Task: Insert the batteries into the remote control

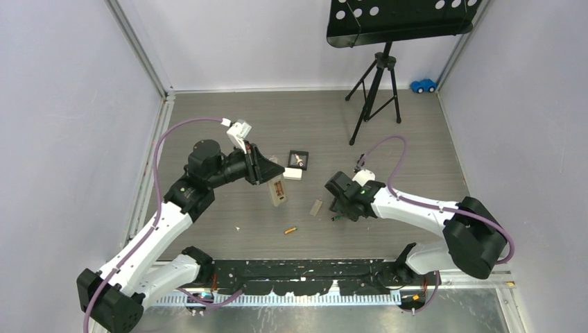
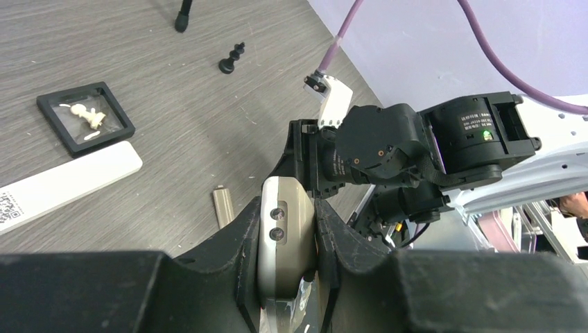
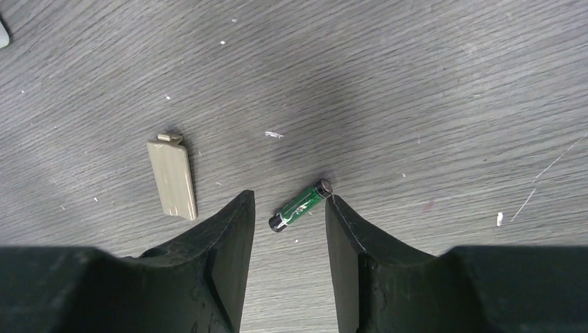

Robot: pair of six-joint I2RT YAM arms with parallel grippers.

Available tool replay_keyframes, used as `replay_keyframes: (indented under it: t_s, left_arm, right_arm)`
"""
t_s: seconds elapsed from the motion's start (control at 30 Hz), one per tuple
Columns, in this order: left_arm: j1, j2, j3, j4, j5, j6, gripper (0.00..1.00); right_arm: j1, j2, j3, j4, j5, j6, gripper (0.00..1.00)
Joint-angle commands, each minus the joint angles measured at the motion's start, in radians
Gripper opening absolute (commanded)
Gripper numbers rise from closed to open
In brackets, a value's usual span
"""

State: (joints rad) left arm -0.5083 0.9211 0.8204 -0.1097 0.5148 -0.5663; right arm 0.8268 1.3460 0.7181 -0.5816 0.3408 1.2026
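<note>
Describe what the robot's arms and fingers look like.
The left arm and right arm share white links, chunky black joints and a looping purple cable. Fingers are matte black wedges. A green light glows on the right arm's black housing.

3 pale lilac walls [image 1: 69, 104] enclose a grey wood-grain floor [image 1: 208, 114] — a black music stand [image 1: 399, 24] at the back, perhaps a blue toy car [image 1: 423, 85] nearby.
</note>
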Motion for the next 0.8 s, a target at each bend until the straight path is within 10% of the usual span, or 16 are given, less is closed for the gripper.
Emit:
replay_keyframes:
  t_s: [0.0, 0.3, 0.5, 0.77]
  left_arm:
    - [0.007, -0.035, -0.001, 0.038, -0.042, 0.014, 0.0]
    - [0.007, -0.055, 0.0, -0.002, -0.137, 0.017, 0.0]
    - [0.007, -0.118, 0.017, -0.18, -0.589, -0.001, 0.0]
    - [0.007, -0.182, 0.023, -0.303, -0.883, -0.038, 0.0]
  right_arm:
    - [0.011, -0.011, 0.046, 0.026, 0.036, -0.033, 0.48]
    - [0.116, 0.015, 0.124, 0.112, 0.0, -0.241, 0.47]
    - [0.254, 0.112, 0.253, 0.187, -0.14, -0.616, 0.53]
    - [0.273, 0.313, 0.454, -0.029, -0.096, -0.143, 0.48]
